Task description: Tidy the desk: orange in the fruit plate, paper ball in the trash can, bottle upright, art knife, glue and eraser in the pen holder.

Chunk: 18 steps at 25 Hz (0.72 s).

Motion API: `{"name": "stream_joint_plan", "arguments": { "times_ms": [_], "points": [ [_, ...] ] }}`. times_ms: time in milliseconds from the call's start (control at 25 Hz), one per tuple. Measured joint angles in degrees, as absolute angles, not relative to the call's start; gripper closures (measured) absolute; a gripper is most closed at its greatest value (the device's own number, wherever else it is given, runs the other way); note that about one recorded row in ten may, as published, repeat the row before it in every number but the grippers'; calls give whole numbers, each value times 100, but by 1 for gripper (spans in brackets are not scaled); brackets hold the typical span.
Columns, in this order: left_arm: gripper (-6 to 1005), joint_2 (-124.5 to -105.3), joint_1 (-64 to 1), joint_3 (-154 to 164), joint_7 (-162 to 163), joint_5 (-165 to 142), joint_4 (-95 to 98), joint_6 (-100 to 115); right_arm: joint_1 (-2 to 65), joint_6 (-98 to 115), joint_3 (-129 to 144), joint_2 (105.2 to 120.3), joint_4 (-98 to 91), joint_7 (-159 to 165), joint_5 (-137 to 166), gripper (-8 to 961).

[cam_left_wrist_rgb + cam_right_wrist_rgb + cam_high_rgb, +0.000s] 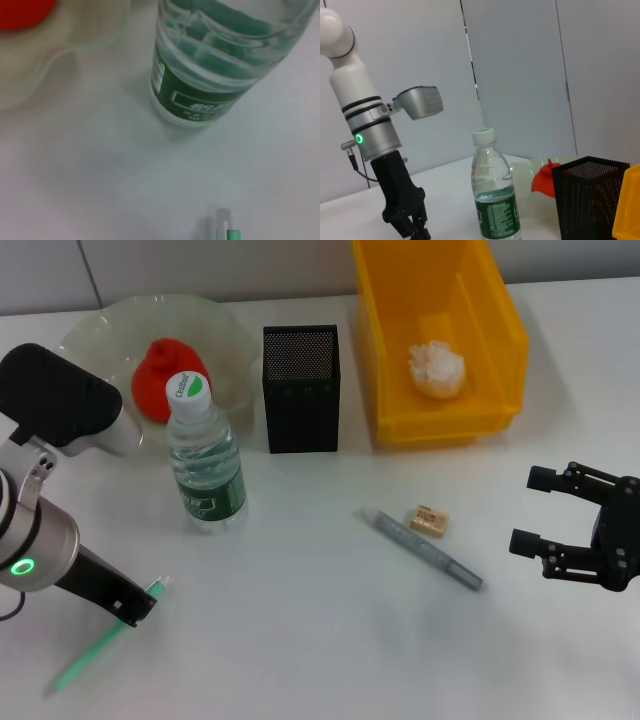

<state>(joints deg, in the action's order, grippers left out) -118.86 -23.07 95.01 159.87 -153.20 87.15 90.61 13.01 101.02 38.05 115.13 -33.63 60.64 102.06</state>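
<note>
The orange [163,366] lies in the pale-green fruit plate [95,328] at the back left. The bottle [205,455] stands upright in front of the plate. The black mesh pen holder [301,387] stands beside the yellow trash can [500,335], which holds the paper ball [436,368]. The tan eraser [428,520] lies by a slim grey pen-shaped tool [420,547] at mid-table. My left gripper [138,611] is shut on a slim green stick [95,650] at the front left. I cannot tell which of the two is the art knife and which the glue. My right gripper [535,512] is open and empty, right of the eraser.
The left wrist view shows the bottle's base [200,95], the plate's rim [60,50] and the green stick's white tip [227,225]. The right wrist view shows the bottle [495,200], the pen holder [590,200] and my left arm [370,130].
</note>
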Motion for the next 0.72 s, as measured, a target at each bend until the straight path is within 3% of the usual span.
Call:
{"name": "stream_joint_plan", "arguments": {
  "times_ms": [720],
  "points": [
    [846,-11860,-2198,8571,14417,-13087,9298,9541,1314,10055,3647,11513,-3353,6064,10206,109]
  ]
}}
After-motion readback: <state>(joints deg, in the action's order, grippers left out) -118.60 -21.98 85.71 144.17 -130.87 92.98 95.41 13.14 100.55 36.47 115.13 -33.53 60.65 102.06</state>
